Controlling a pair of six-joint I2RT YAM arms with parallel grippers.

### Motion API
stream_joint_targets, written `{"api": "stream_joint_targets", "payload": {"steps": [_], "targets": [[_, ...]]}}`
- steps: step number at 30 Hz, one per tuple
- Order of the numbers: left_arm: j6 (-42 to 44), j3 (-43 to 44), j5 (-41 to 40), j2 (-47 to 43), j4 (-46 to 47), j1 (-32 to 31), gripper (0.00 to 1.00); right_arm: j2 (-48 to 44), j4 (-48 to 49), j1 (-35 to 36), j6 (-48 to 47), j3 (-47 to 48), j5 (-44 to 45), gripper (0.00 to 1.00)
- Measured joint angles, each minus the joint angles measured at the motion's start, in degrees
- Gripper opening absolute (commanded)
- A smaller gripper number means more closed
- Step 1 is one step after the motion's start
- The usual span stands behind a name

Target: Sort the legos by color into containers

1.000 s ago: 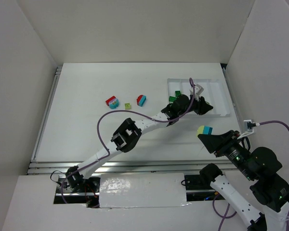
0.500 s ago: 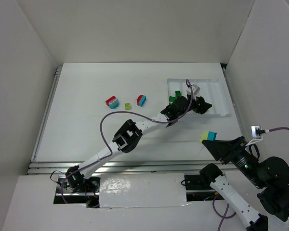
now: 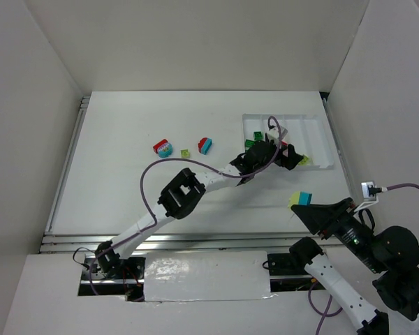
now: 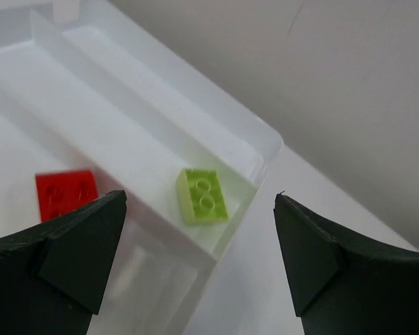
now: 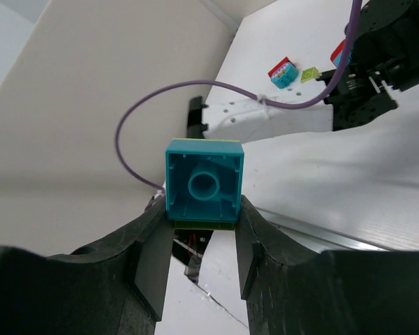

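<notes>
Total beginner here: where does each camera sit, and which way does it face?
Top external: high behind the arms, looking down on the table; left arm and right arm show.
Left wrist: on the left arm, looking down at the tray; open jaws frame it.
Right wrist: on the right arm, facing the left arm; jaws shut on a joined teal and yellow-green brick pair.
Shared: left wrist and top both show the yellow-green brick.

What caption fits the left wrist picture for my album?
Open left gripper above the white tray, yellow-green brick and red brick in separate compartments.
</notes>
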Motion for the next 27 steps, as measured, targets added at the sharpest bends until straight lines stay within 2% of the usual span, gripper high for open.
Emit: {"api": "stream_joint_targets", "payload": {"steps": [4,8,15,18,23,27], "targets": [[-0.87,-18.45,0.48,-12.41,-0.44,0.9,1.0,0.94,0.48,0.0,-1.2,-0.07,-0.57,0.0],[-2.38,-27.12,3.98,-26.34,-1.86,4.52,1.0,1.73,3.17,0.0,-2.69,-1.36,-2.08,0.0],[-0.11,-39.36,2.32,-61.13,-9.81,10.01,0.99,6.38,13.46,0.0,-5.27,-8.79,-8.98,0.0],[-0.11,-46.14,1.64,-76.63,-14.58,9.77,0.99,9.51,20.87,0.0,-6.6,-14.21,-14.6,0.0],[-1.55,-66.4,7.28,-103.03,-20.61,9.49,0.99,15.5,38.93,0.0,-6.73,-23.91,-28.87,0.0],[-4.37,-78.31,16.39,-114.75,-21.97,8.83,0.99,19.98,54.45,0.17,-3.85,-28.39,-38.86,0.0]]}}
